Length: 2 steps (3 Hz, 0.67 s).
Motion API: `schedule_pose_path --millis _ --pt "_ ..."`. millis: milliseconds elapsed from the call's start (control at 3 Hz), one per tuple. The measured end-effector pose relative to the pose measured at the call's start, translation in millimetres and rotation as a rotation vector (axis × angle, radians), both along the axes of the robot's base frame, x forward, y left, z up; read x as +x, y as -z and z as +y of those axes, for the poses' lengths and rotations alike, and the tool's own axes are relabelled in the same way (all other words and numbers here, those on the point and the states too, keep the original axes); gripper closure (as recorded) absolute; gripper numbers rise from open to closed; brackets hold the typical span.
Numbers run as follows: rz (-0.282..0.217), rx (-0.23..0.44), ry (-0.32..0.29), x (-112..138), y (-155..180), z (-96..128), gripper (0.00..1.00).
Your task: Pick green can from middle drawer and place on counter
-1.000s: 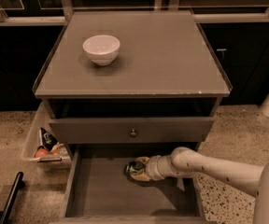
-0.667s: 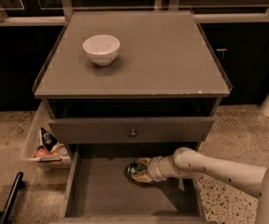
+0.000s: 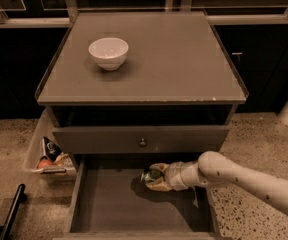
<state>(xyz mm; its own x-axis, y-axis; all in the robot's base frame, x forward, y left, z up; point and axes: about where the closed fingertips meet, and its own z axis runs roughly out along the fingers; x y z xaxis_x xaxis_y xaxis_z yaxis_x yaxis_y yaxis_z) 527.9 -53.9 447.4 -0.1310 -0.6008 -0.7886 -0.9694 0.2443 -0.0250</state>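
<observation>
The claw sits back right in the drawer, under the overhanging front (knobbed); floor left of it open; surface free right of bowl.

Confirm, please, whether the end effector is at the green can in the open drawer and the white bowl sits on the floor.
No: the camera view shows the white bowl on the counter instead. The end effector is at the green can in the open drawer.
</observation>
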Motion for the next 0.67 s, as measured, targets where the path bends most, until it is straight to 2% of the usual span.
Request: schedule_pose_path --millis 667 --pt "-0.081 0.023 -0.069 -4.1 -91.0 -23.7 1.00"
